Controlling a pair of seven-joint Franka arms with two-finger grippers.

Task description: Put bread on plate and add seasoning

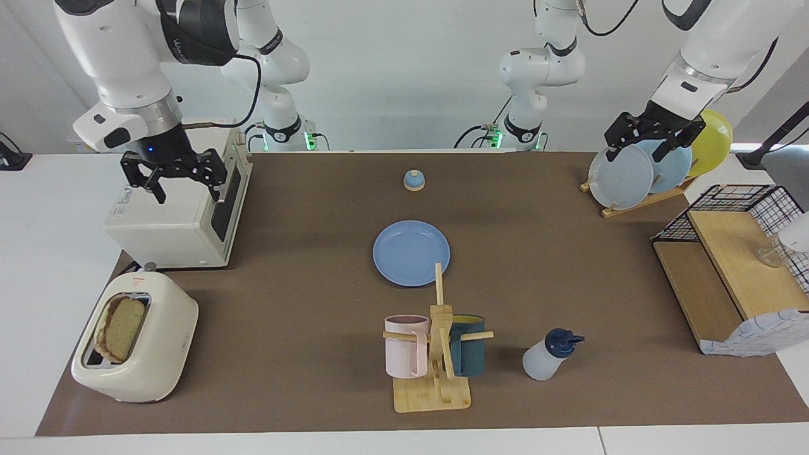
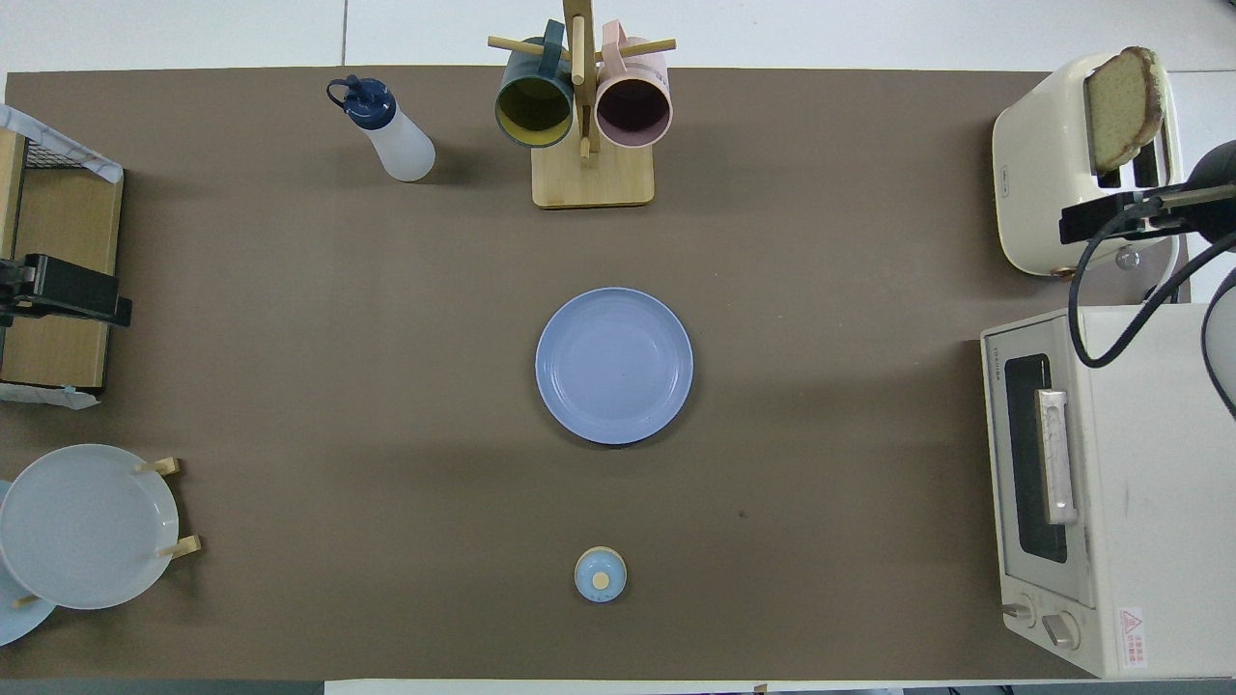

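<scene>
Bread (image 1: 121, 327) upright in toaster (image 1: 136, 344)

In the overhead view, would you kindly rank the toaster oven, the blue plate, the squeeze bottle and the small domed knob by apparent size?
1. Toaster oven
2. Blue plate
3. Squeeze bottle
4. Domed knob

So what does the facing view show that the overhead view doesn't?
Only the facing view shows both hands whole: the open right hand over the white toaster oven, the open left hand above the pale blue plates in the wooden rack, and the yellow plate.

Only the overhead view shows the oven's two dials.

Both show the round cornflower-blue plate with nothing on it, the brown bread slice in the cream toaster, and the translucent squeeze bottle with its navy cap.
</scene>
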